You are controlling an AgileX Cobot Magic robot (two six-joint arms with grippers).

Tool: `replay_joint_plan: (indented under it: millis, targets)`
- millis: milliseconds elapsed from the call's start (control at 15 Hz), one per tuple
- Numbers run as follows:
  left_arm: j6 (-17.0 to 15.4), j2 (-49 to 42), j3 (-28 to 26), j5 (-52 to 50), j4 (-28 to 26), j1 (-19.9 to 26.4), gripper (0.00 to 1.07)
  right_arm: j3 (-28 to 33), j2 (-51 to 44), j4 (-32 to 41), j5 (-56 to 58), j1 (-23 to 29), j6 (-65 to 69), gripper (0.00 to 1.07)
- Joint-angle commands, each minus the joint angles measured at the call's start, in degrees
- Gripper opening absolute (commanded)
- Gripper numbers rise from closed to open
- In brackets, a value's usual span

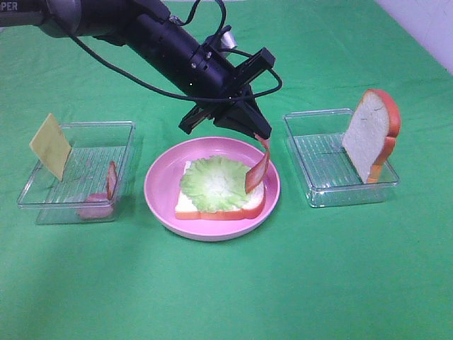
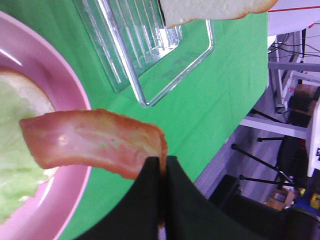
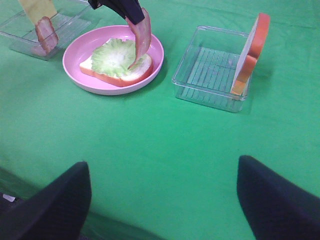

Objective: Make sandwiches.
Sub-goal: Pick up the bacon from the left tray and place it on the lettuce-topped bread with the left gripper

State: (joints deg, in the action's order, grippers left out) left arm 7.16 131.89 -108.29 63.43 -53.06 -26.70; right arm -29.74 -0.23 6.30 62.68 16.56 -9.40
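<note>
Hanging over the near stretch of green cloth (image 3: pixel 165 125), the right gripper (image 3: pixel 162 170) has its two dark fingers spread wide, nothing between them. Only its own wrist camera shows it; the high camera does not take it in.

Next back, mid-table: pink plate (image 1: pixel 157 193). On it a bread slice (image 1: pixel 221 212) lying flat, orange-red crust showing at the front edge, and a pale lettuce leaf (image 1: pixel 214 181) spread on top.

The bacon strip (image 1: pixel 259 167) hangs above the plate's right part, upper end pinched in the left gripper (image 1: pixel 259 132), lower end down at the lettuce's right edge. The right wrist view suggests the tip touches the leaf; the high view leaves that unclear. The left wrist view gives the grip best: jaws pressed together on one end of the strip (image 2: pixel 95 142), the rest curving out free over plate rim and lettuce.

Level with the plate, a clear tray on either side. The left tray (image 1: pixel 126 145) holds a yellow cheese square (image 1: pixel 49 146) leaning upright and spare bacon pieces (image 1: pixel 110 180). The right tray (image 1: pixel 311 131) holds a second bread slice (image 1: pixel 371 132) standing on edge against its far right wall.

Farthest back, the left arm (image 1: pixel 163 39) reaches in from the upper left corner.
</note>
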Motion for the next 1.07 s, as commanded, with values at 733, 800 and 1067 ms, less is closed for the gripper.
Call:
replay_joint_plan:
  millis: [733, 800, 1067]
  targets:
    - [-11.29, 0.06, -0.06, -1.15, 32.03, -0.11, 0.0, 0.17, -1.38, 0.34, -0.52, -0.06, -0.46, 0.74]
    - [-11.29, 0.06, -0.06, -1.78, 32.03, -0.11, 0.0, 0.17, -1.38, 0.34, -0.52, -0.06, -0.46, 0.74]
    - [-12.38, 0.06, -0.06, -1.55, 31.91, -0.11, 0.07, 0.17, -1.38, 0.34, -0.52, -0.06, -0.46, 0.74]
